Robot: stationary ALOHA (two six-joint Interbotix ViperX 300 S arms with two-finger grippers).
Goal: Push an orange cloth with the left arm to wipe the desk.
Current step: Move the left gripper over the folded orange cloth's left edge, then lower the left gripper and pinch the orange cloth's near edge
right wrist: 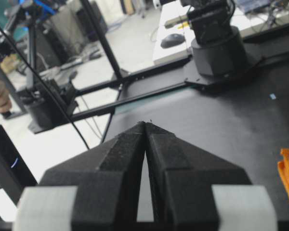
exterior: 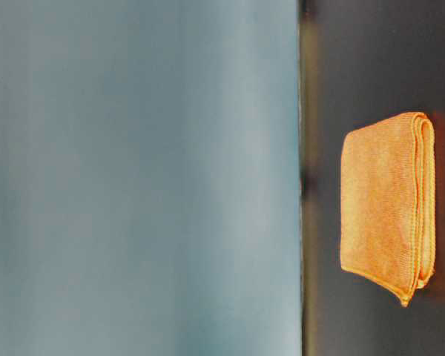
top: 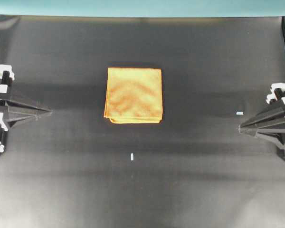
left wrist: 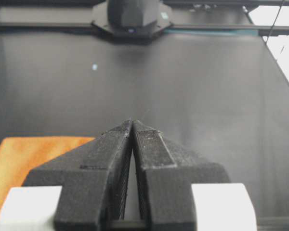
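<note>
A small white mark (top: 132, 156) lies nearest on the desk (top: 204, 190). Beyond it, mid-table, the orange cloth (top: 133, 95) sits flat and folded, layered edges toward the near side. The left gripper (top: 48, 112) waits well to its left, tips pressed together, holding nothing; the right gripper (top: 241, 127) is likewise pinched shut, well to the right. A teal strip (top: 142, 7) runs along the far edge. Likely risk: a pointed tip catching the loose layers, unfolding or bunching the cloth rather than sliding it. No containers are visible
</note>
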